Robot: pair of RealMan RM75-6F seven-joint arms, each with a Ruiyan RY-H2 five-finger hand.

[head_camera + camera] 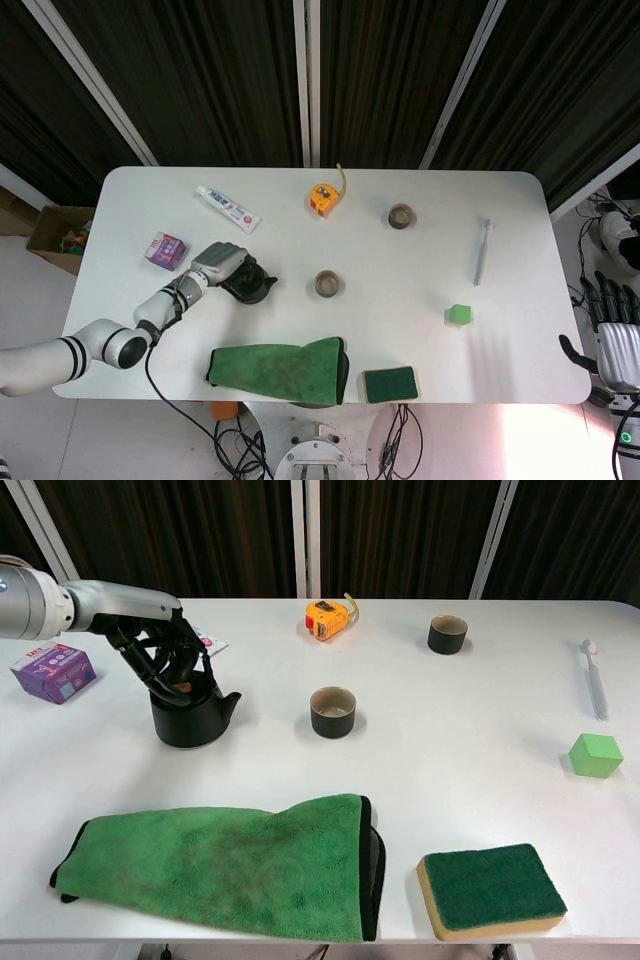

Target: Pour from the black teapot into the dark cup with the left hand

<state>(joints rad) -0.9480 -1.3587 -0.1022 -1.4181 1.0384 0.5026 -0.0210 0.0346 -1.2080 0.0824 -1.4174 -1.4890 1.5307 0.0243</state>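
The black teapot (252, 286) (190, 720) stands upright on the white table, left of centre, its spout pointing right. My left hand (218, 265) (165, 658) comes down on it from above, fingers curled around its top, and grips it. A dark cup (328, 284) (333, 712) with a pale inside stands a short way to the right of the spout. A second dark cup (401, 216) (447, 634) stands further back and to the right. My right hand (615, 335) hangs off the table's right edge, fingers spread and holding nothing.
A green cloth (230, 865) and a green sponge (490, 888) lie along the front edge. A purple box (55, 672) sits left of the teapot, with a toothpaste tube (228, 208) behind it. An orange tape measure (328, 618), a toothbrush (594, 678) and a green cube (596, 754) lie further off.
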